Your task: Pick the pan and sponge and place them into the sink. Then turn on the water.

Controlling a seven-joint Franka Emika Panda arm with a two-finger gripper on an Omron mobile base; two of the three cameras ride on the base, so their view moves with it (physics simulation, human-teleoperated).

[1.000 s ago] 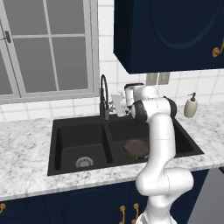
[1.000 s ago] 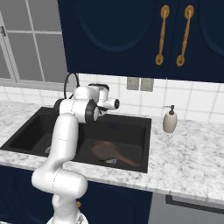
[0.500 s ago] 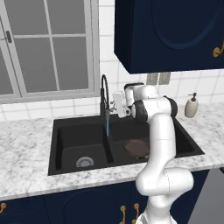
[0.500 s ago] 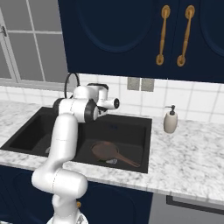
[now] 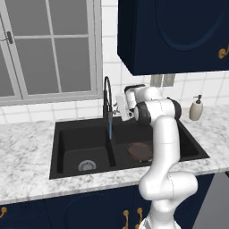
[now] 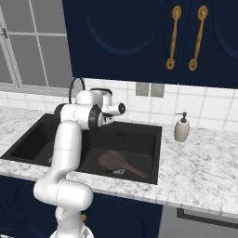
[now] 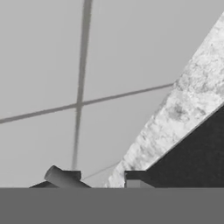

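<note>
We see a thin blue water (image 5: 110, 129) stream falling into the matte black sink (image 5: 71, 147); the round reddish-brown pan (image 6: 113, 160) lies in its right basin. Our tool's (image 5: 120, 107) grip we cannot tell.

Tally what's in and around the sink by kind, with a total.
Pan: 1, in the right basin
Soap dispenser: 1, on the counter right of the sink
Faucet: 1, with water running
Water stream: 1, falling by the divider
Sink drains: 2 in sight, one in each basin
Wall outlet plates: 2
Total: 8
</note>
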